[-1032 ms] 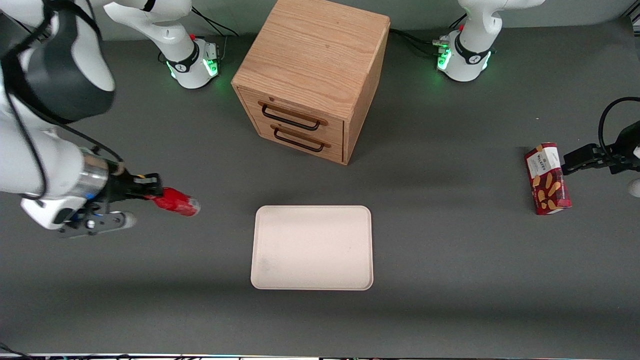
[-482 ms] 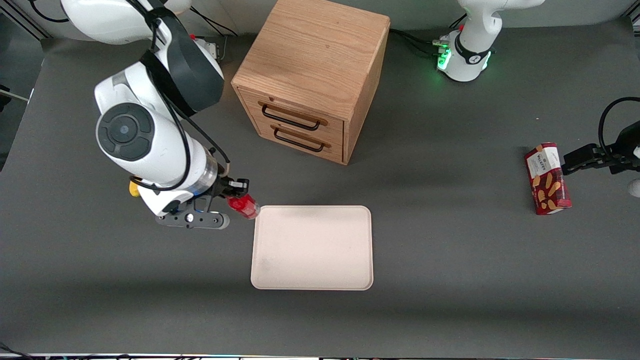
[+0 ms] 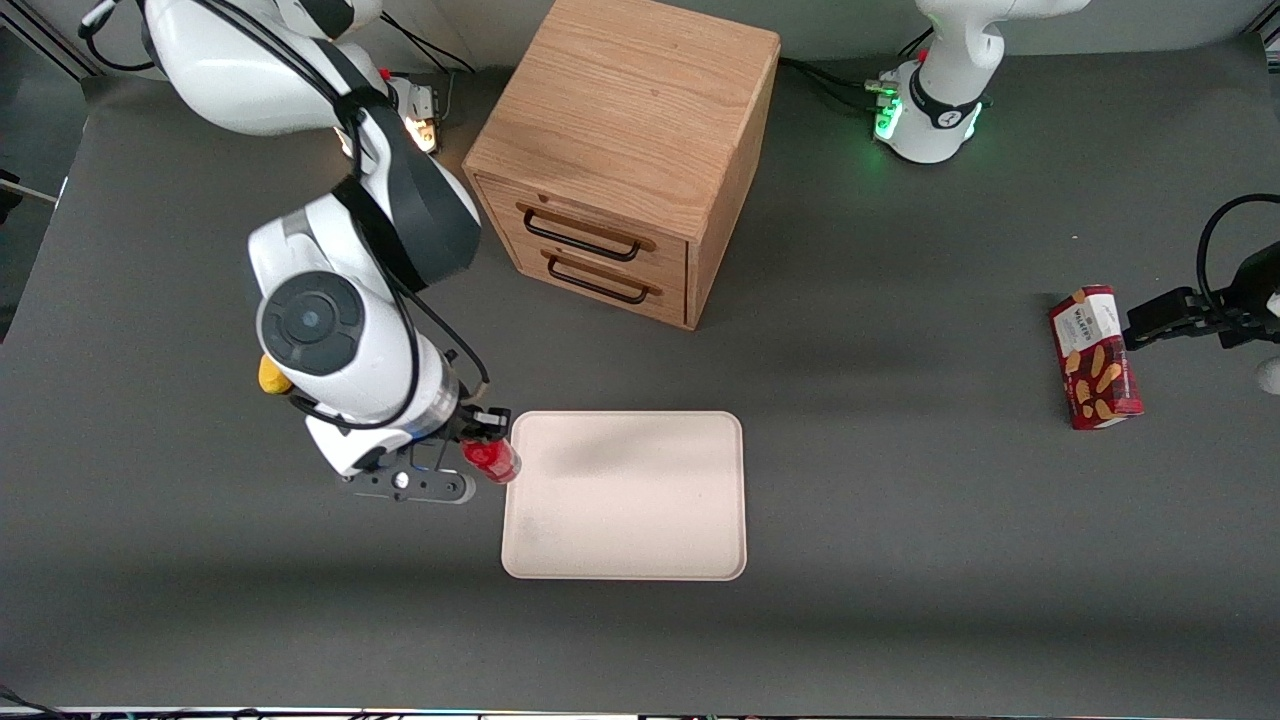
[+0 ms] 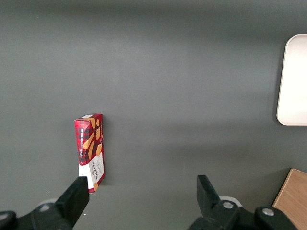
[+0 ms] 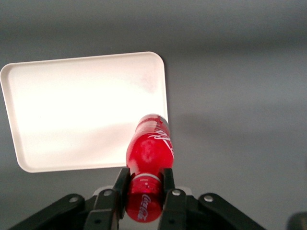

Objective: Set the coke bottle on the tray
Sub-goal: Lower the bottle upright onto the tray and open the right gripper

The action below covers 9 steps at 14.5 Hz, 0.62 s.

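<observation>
**Bottle in the pincer, hanging right at the tray's rim**

Coke bottle [image 3: 491, 459] up off the surface, gripped near the cap end, silvery base pointing away from the pincer and down toward the tray. Long axis running straight out from between the fingers, so basically an extension of the pincer itself. In the right wrist view, coke bottle [image 5: 149, 152] overlapping the tray's corner, base end just over the rim.

Pincer [image 3: 480, 440] clamped tight on the neck and cap part, fingers [image 5: 121, 184] pressed against both sides, no gap visible. Sitting at the tray's edge on the working arm's end.

Tray [image 3: 625, 545] flat on the surface, nothing on it, nearer the front camera than the wooden drawer cabinet [image 3: 625, 150]. Most of the tray stretching out toward the parked arm's end from where the bottle hangs.

Probably needs a bit more travel inward over the tray, then down. Slim bottle, so likely to tip if let go tilted.

Biscuit box [image 3: 1095, 357] well apart, no factor.
</observation>
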### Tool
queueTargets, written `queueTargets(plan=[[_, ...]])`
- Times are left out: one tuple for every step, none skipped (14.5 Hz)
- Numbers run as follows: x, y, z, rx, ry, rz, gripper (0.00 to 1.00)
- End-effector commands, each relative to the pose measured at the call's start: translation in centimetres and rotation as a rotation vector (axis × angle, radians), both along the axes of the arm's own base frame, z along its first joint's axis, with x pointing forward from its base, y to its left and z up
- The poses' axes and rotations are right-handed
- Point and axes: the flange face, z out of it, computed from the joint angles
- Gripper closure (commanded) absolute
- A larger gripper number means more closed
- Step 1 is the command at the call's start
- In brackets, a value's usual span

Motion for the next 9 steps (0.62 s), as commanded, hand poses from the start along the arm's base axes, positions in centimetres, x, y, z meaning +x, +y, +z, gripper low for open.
queueTargets(plan=[[1.1, 1.0, -1.7, 0.005, -0.041, -0.009, 1.00], [1.2, 1.2, -2.9, 0.007, -0.041, -0.003, 1.00], [1.6, 1.0, -4.2, 0.007, -0.040, -0.006, 1.00], [1.8, 1.0, -5.5, 0.006, -0.039, -0.007, 1.00], [2.0, 0.9, -7.0, 0.004, -0.035, -0.008, 1.00], [2.0, 1.1, -8.3, 0.005, -0.033, -0.002, 1.00], [2.2, 1.2, -9.3, 0.015, -0.044, -0.003, 1.00], [2.3, 1.3, -9.9, 0.022, -0.048, -0.003, 1.00], [2.2, 1.3, -10.8, 0.019, -0.037, -0.002, 1.00]])
